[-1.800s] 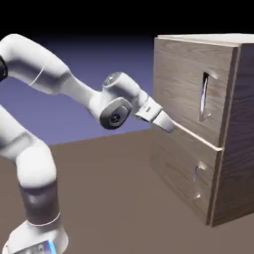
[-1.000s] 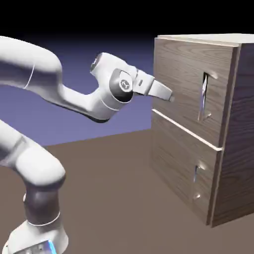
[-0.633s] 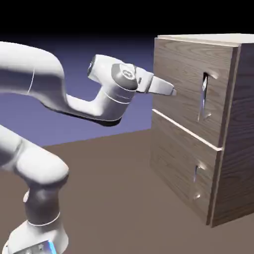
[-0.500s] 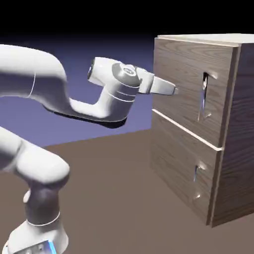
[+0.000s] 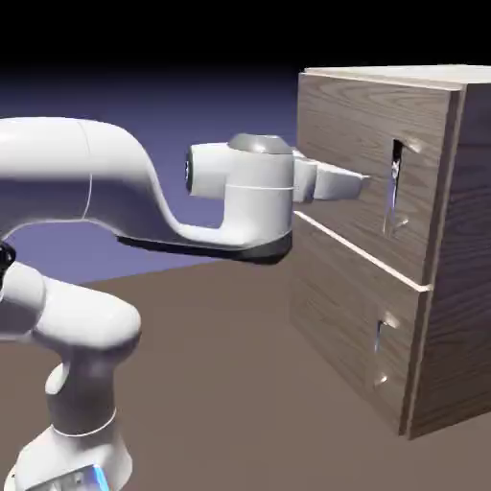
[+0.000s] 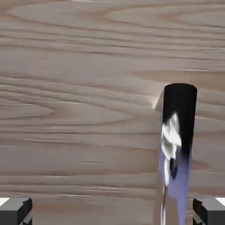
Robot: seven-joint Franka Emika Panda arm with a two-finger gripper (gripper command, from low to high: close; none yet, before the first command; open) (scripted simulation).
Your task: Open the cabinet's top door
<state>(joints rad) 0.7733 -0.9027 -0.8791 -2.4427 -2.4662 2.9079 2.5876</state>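
The brown wood-grain cabinet point(image 5: 465, 268) stands at the right of the exterior view. Its top door point(image 5: 345, 134) is flush with the front, and its long thin silver handle point(image 5: 393, 187) stands out from the door's face. My gripper point(image 5: 359, 183) points level at the door, just left of the handle and not touching it. Wood grain fills the hand view, with the shiny handle point(image 6: 175, 145) right of the middle. The two grey fingertips point(image 6: 15, 211) stand far apart at the bottom corners, so the gripper point(image 6: 112, 212) is open and holds nothing.
Below the top door sits the lower panel point(image 5: 340, 316) with its shorter handle point(image 5: 381, 350). The brown table point(image 5: 211, 384) runs from the cabinet's foot to the robot's base point(image 5: 67, 460) at the lower left.
The hand has risen from the seam between the panels, turned level and moved right toward the top door's handle. The jaws have stayed open.
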